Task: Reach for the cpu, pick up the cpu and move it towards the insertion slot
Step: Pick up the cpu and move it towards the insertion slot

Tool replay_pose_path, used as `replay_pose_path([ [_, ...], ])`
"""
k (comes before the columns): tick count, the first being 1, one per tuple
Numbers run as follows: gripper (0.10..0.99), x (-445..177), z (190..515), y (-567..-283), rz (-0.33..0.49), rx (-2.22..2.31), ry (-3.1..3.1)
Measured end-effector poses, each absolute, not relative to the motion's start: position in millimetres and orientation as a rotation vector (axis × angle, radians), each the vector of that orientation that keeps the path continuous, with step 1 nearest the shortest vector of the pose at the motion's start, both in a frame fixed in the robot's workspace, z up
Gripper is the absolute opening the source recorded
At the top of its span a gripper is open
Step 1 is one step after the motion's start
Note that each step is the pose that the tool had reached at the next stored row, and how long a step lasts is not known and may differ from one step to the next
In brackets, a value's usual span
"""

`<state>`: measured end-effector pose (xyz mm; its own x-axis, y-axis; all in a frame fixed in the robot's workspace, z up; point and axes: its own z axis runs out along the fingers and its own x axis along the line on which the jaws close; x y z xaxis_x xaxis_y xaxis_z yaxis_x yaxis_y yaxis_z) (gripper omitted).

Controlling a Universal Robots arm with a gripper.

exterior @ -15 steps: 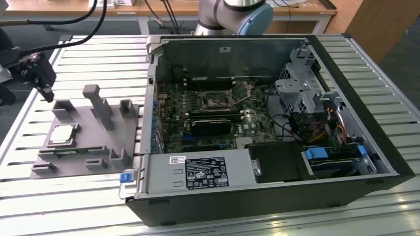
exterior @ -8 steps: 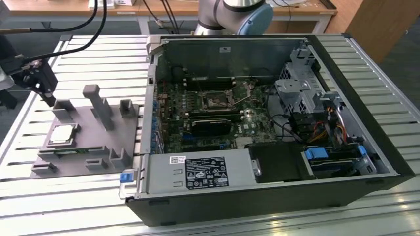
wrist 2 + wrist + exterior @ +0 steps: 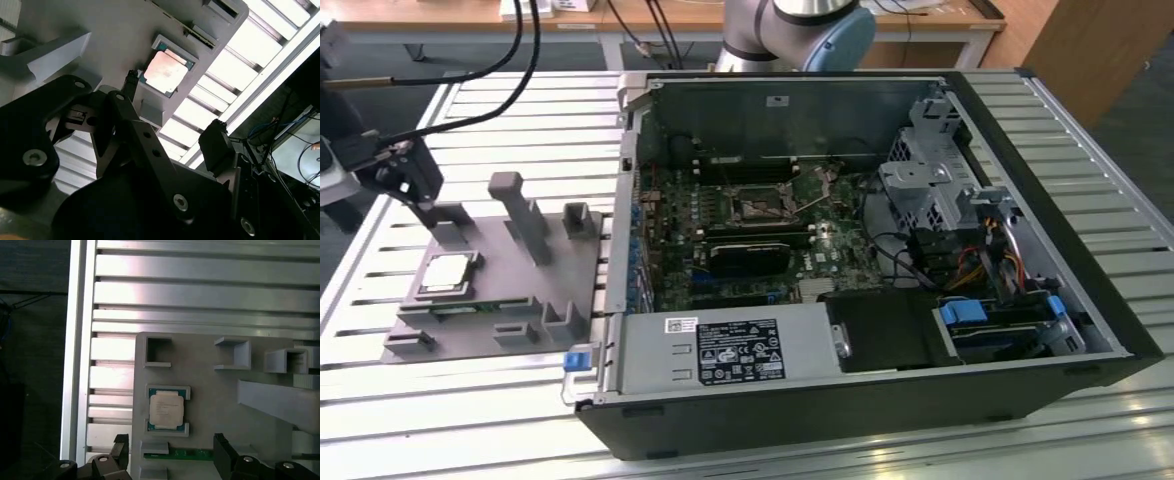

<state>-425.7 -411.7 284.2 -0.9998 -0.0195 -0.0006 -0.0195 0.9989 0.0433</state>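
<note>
The cpu (image 3: 447, 272) is a small square chip with a pale metal top. It lies flat in a recess of the grey fixture plate (image 3: 520, 300), on the exterior view's left. Both wrist views look down on the cpu (image 3: 165, 72) (image 3: 166, 408) in its holder. My gripper (image 3: 411, 190) hovers above the plate, a little short of the chip. It stands open (image 3: 173, 112) (image 3: 170, 447) with nothing between its black fingers (image 3: 131, 85). The insertion slot (image 3: 757, 207) is the square socket with a dark centre on the motherboard inside the open computer case.
Upright grey blocks (image 3: 520, 215) rise from the fixture plate close to the cpu. The case walls (image 3: 630, 170), a long black card (image 3: 747, 255), a power supply (image 3: 720, 350) and drive cables (image 3: 987, 250) surround the socket. Everything rests on a slatted aluminium table (image 3: 480, 400).
</note>
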Motion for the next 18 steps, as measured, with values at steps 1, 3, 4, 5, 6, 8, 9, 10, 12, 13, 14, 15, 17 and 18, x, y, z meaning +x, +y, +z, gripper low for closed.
replay_pose_path([
  [1,0.765,-425.7,282.4,-412.2,0.069,-0.031,3.14],
  [3,0.765,-425.8,279.4,-412.6,0.07,-0.03,3.14],
  [4,0.765,-425.7,277.6,-413.0,0.07,-0.031,3.14],
  [5,0.765,-425.8,276.0,-413.1,0.07,-0.03,3.14],
  [6,0.765,-425.8,274.4,-413.2,0.07,-0.03,3.14],
  [8,0.765,-425.8,271.1,-413.3,0.07,-0.03,3.14],
  [9,0.765,-425.7,269.5,-413.4,0.07,-0.031,3.14],
  [10,0.765,-425.7,267.7,-413.6,0.07,-0.031,3.14],
  [12,0.765,-425.7,263.9,-413.8,0.07,-0.031,3.14],
  [13,0.765,-425.7,262.1,-413.8,0.07,-0.031,3.14],
  [14,0.765,-425.7,260.4,-413.8,0.07,-0.031,3.14],
  [15,0.765,-425.7,258.5,-413.8,0.07,-0.032,3.14],
  [17,0.765,-425.7,254.9,-413.8,0.07,-0.043,3.14],
  [18,0.765,-425.7,253.2,-413.8,0.07,-0.049,3.14],
])
